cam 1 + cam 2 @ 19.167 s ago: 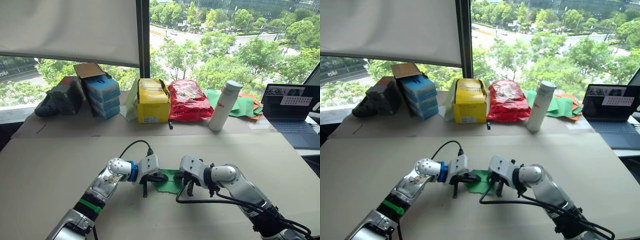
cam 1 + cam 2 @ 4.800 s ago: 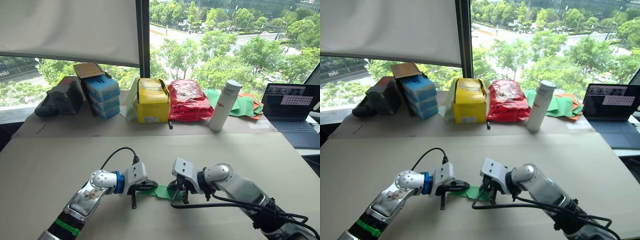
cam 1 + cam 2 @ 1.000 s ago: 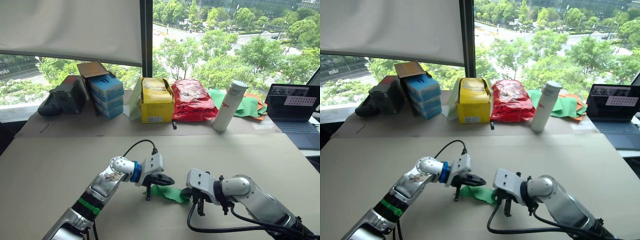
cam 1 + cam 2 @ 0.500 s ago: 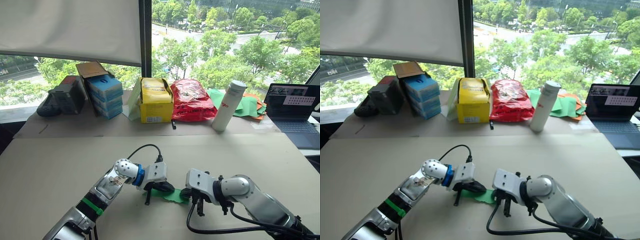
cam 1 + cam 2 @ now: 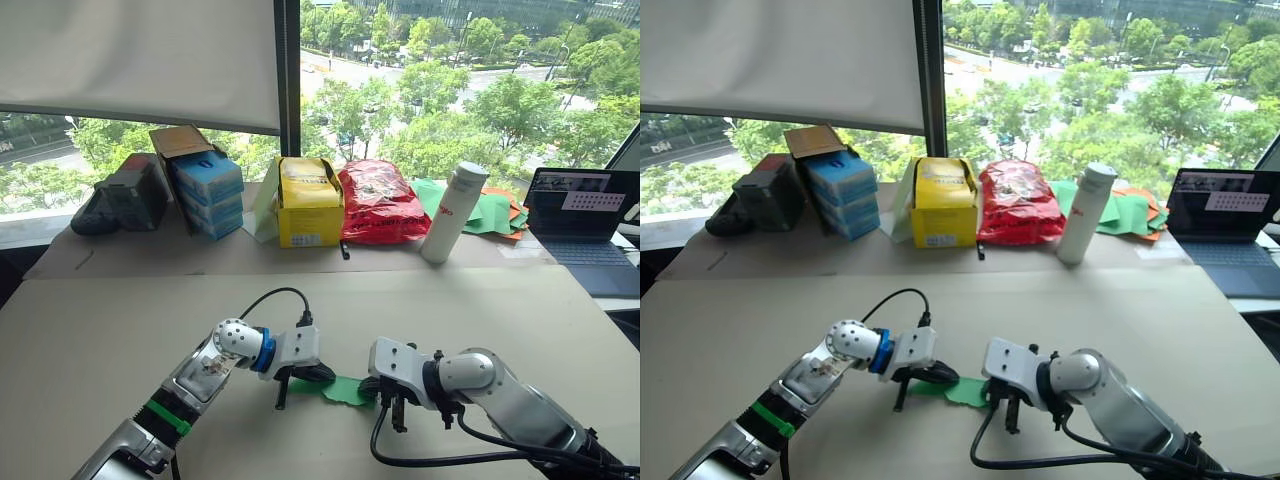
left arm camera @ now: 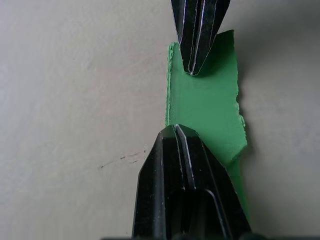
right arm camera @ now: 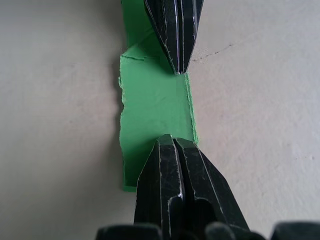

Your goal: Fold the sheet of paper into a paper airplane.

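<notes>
Both grippers meet over the tan table, one at each end of the sheet of paper. That sheet is folded into a narrow green strip lying flat on the table near its front edge, running between the two arms.

Left gripper comes in from the robot's left with its two black fingers together, tips pressing down on the left end of the strip. In the left wrist view its fingers cover one end of the paper.

Right gripper sits at the strip's right end, fingers likewise closed with nothing between them, tips resting on the green paper in its wrist view, facing the other gripper's tip.
</notes>
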Controlling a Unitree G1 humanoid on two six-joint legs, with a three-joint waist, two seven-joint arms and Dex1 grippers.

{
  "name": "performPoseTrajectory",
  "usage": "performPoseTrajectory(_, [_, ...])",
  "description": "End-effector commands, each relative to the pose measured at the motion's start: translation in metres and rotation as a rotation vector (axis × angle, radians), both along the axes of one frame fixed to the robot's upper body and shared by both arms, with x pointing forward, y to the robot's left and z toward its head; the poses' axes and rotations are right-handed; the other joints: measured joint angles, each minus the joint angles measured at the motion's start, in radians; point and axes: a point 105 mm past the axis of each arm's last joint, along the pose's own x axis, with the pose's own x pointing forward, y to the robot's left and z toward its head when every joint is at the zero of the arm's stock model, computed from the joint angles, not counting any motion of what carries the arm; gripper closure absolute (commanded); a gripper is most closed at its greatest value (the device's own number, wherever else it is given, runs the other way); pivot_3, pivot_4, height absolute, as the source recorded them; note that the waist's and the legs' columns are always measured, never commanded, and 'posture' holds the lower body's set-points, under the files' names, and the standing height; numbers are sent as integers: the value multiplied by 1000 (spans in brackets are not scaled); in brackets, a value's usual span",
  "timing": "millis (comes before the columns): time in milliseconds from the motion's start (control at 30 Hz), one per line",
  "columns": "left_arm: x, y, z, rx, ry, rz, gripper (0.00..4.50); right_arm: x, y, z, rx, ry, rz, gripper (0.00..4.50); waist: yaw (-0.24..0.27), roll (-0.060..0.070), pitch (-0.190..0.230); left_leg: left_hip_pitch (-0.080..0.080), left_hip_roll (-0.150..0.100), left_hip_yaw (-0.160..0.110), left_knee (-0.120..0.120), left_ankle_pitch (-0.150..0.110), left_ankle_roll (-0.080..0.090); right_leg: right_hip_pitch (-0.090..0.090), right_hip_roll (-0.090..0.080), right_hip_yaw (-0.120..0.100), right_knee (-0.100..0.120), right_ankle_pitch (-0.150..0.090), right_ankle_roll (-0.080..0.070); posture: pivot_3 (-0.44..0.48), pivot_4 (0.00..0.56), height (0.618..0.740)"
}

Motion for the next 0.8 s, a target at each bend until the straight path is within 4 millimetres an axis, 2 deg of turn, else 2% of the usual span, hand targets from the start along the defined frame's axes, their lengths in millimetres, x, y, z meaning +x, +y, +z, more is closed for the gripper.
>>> performPoseTrajectory(33, [-4,37,-30,134,85,108,4500,-5,-2,-13,-27,57,0,4492,0,0,0,0,0,0,0,0,0,0,0,0,0,0,0,0,150,740])
performPoseTrajectory(133, [-3,48,-25,154,46,131,4500,-5,-1,-12,-23,56,6,4492,-1,0,-1,1,0,0,-1,0,0,0,-1,1,0,0,-1,0,150,740])
performPoseTrajectory(367, [-4,40,-14,91,12,158,4500,-3,2,-11,-12,49,13,4492,-1,1,-1,2,0,0,-1,0,0,0,-1,2,1,0,-1,0,150,740])
performPoseTrajectory(467, [0,37,1,23,-12,188,4500,-1,5,-6,18,26,18,4492,-1,1,-1,1,0,0,-1,0,0,0,-1,2,2,0,-1,0,150,740])
performPoseTrajectory(533, [4,37,15,-31,-31,211,4500,-1,10,3,60,-6,40,4492,-1,1,-1,1,0,0,-1,0,0,-1,-1,2,3,0,-2,0,150,740])
performPoseTrajectory(633, [6,38,50,-202,-17,277,4500,-2,22,29,188,-82,86,4492,0,0,1,-6,-1,0,-1,1,-2,-6,-1,2,9,-1,-3,0,150,740])
performPoseTrajectory(700, [4,39,63,-275,0,298,4500,-4,27,44,267,-103,104,4492,3,0,1,-16,-2,1,2,4,-5,-18,-1,2,14,-1,-3,0,150,740])
performPoseTrajectory(800, [-2,43,80,-393,31,337,4500,-7,34,65,375,-151,118,4492,4,0,1,-20,-1,0,7,4,-6,-19,7,0,15,-1,-3,0,150,740])
